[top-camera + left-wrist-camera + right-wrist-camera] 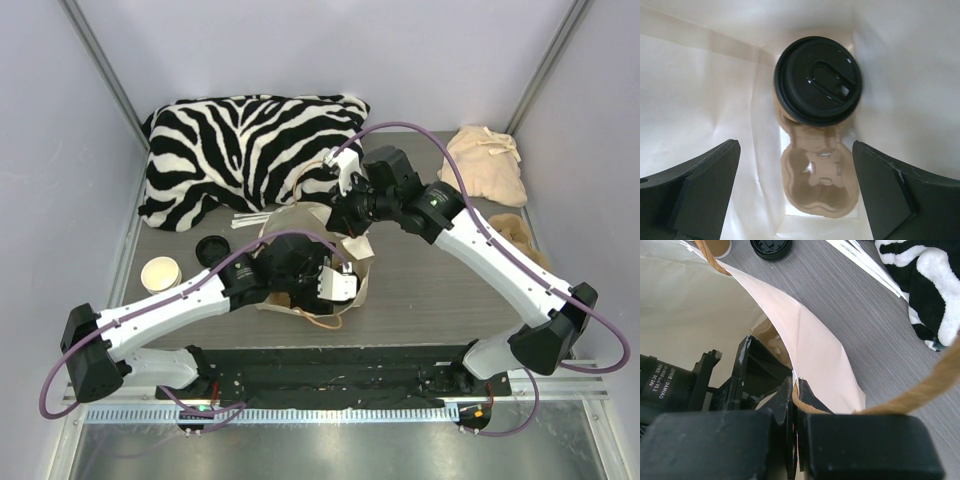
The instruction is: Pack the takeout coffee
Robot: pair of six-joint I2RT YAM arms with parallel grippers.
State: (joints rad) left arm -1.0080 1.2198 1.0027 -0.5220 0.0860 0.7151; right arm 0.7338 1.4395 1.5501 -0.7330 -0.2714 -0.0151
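The takeout coffee (785, 116), a brown paper cup under a black lid (817, 80), stands in the far socket of a brown pulp carrier (822, 182) at the bottom of the paper bag (700, 90). My left gripper (795, 152) is open and empty, reaching down into the bag (349, 287) above the carrier, clear of the cup. In the top view the left gripper (300, 265) fills the bag's mouth. My right gripper (796, 390) is shut on the bag's rim and its rope handle (920, 390), holding the bag open at its far side (345, 215).
An open cup with a white top (160, 273) and a loose black lid (212, 250) sit left of the bag. White paper strips (252, 218) lie behind it. A zebra cushion (250, 150) is at the back and beige cloth (487, 165) at the back right.
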